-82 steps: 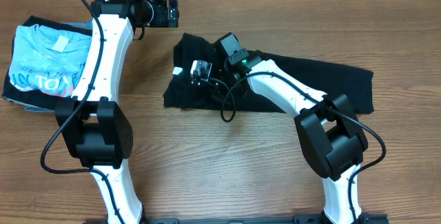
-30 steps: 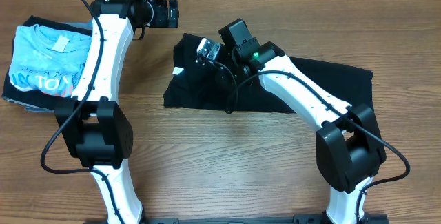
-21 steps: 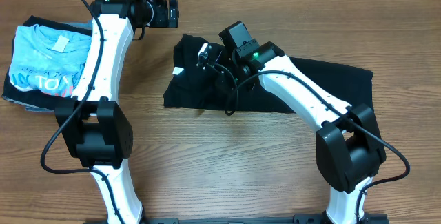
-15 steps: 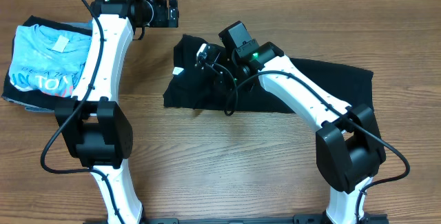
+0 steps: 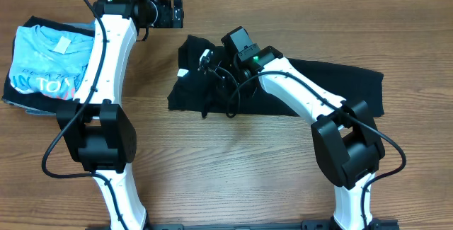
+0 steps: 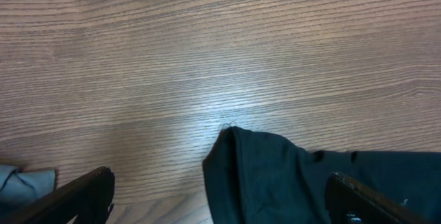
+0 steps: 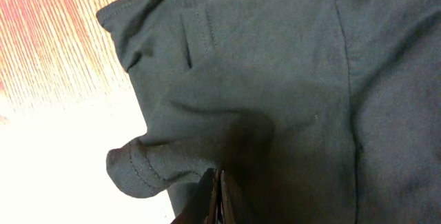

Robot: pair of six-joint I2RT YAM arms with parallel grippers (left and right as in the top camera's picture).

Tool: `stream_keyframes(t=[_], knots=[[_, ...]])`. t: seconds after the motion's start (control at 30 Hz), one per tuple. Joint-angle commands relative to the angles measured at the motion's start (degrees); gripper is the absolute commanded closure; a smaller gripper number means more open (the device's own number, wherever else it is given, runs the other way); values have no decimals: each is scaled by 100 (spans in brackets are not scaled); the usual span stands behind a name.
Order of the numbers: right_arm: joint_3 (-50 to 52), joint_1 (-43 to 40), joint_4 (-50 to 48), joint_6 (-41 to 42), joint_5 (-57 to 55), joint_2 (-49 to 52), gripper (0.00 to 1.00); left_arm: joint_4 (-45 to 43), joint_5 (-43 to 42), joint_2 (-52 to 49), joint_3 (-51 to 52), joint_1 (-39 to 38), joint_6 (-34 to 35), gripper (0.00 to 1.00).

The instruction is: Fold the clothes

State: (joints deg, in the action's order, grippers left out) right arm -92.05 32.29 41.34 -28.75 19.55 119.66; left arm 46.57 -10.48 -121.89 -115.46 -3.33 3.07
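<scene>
**Overhead view.** We see the black shirt laid as a long band across the table. It runs from the centre toward 3 o'clock, and its 9 o'clock end is wider and rumpled. The right gripper sits on that rumpled end, near the shirt's 10 o'clock corner, with its arm lying over the cloth. The left gripper hangs over bare wood at 11 o'clock of the black shirt, apart from it. A folded blue shirt rests at the table's 9 o'clock side, well apart from the black one.

**Right wrist view.** The black shirt fills most of the frame. We find the right gripper at 6 o'clock, its fingers pressed together with a raised fold of the cloth caught between them. A hemmed sleeve curls out at 8 o'clock beside bare table.

**Left wrist view.** The left gripper's fingers stand spread wide at 7 and 5 o'clock, holding nothing. Between them we see only the table and a corner of the black shirt.
</scene>
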Motion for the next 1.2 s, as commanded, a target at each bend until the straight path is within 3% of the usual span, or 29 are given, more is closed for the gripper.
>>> stream_keyframes(t=[0.0,1.1,1.13,1.17], knots=[[17,26,-50,52,114,17,96,-7,-48,55,-57,-11,101,0],[17,26,345,50,542,17,96,-7,-48,55,-57,-7,101,0],[17,26,356,50,542,17,96,-31,-15,55,-57,-7,59,0],[17,26,363,52,540,17,96,-597,201,48,-57,-7,26,0]])
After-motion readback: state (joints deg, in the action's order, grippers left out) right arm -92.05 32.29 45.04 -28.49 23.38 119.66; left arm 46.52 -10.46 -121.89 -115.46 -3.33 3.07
